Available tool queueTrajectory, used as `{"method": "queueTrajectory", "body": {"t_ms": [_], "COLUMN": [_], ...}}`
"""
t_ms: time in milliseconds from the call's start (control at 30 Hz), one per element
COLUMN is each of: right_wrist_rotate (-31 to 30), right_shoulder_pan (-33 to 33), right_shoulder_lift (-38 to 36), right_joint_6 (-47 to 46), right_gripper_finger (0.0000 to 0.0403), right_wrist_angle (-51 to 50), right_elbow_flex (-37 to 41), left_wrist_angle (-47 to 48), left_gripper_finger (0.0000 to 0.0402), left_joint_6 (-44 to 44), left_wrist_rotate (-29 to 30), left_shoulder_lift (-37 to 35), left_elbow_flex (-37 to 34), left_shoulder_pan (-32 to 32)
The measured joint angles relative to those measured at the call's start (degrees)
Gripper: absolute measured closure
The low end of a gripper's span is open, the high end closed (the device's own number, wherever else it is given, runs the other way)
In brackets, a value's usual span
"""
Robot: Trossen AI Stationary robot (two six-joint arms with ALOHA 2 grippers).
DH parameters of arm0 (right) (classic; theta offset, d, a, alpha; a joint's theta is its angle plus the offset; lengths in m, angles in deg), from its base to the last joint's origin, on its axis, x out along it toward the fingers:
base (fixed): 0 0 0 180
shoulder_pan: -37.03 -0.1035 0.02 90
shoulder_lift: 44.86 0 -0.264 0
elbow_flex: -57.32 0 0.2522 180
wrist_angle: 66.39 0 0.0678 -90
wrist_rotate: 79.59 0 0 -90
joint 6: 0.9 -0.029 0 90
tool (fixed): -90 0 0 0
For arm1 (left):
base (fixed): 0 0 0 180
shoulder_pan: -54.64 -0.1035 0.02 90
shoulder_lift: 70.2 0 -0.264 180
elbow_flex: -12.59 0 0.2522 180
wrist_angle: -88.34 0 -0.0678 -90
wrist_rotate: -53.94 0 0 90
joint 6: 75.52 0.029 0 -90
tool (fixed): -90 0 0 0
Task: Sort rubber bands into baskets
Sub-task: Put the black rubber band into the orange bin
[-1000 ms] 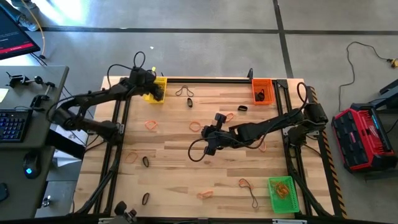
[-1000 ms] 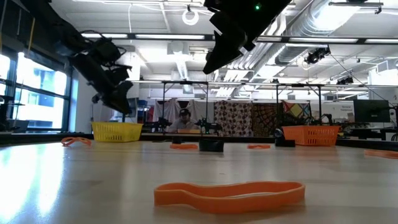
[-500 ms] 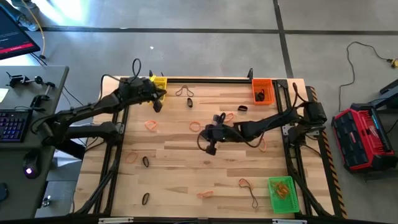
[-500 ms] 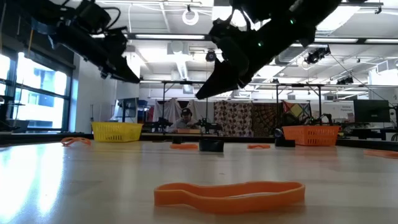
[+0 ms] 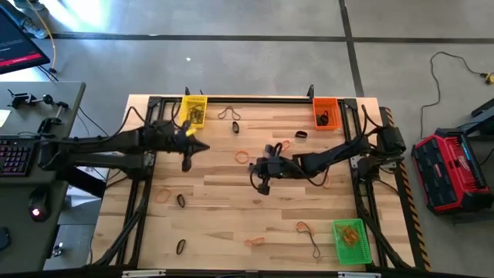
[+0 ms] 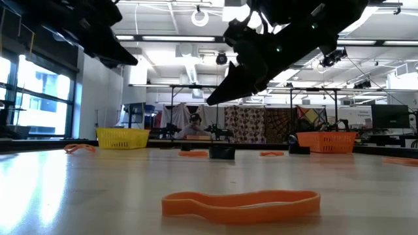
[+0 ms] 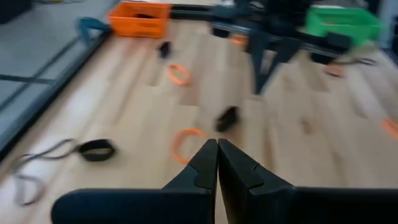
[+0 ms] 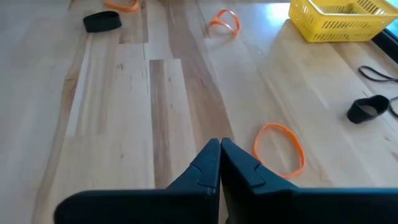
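Orange, black and olive-tan rubber bands lie scattered flat on the wooden table. My left gripper (image 5: 187, 164) hovers shut and empty at the table's left, on the near side of the yellow basket (image 5: 194, 110). My right gripper (image 5: 262, 186) hangs shut and empty above mid-table, pointing slantwise down (image 6: 211, 102). An orange band (image 8: 280, 148) lies on the wood just ahead of its fingertips (image 8: 220, 144). Another view shows an orange band (image 7: 186, 143) ahead of the left gripper (image 7: 217, 144). The orange basket (image 5: 325, 113) stands far right, the green basket (image 5: 349, 241) near right.
Black frame rails run along the table's left, far and right edges. A red and black case (image 5: 444, 171) sits on the floor to the right. A desk with a keyboard (image 5: 14, 154) stands to the left. One orange band (image 6: 241, 201) lies close to the near edge.
My left gripper has swung away from the yellow basket toward the table's near edge and risen, with nothing in its fingers. My right gripper has sunk a little and tipped up nearer level over mid-table. The bands on the table lie where they were.
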Motion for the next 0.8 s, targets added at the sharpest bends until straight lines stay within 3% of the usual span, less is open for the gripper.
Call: {"method": "queueTrajectory", "body": {"t_ms": [333, 800], "right_wrist_rotate": [-2.78, -2.81], "right_shoulder_pan": [-1.38, -1.32], "right_shoulder_lift": [0.02, -0.01], "right_joint_6": [0.87, 0.98], "right_gripper_finger": [0.0403, 0.0403], "right_wrist_angle": [0.01, -0.01], "right_elbow_flex": [0.00, 0.00], "left_wrist_angle": [6.52, 8.57], "left_gripper_finger": [0.0399, 0.0399], "left_joint_6": [-6.11, -18.43], "left_wrist_rotate": [7.30, 9.06], "left_shoulder_lift": [0.15, 4.17], "left_elbow_flex": [0.00, 0.00], "left_shoulder_pan": [16.29, 36.76]}}
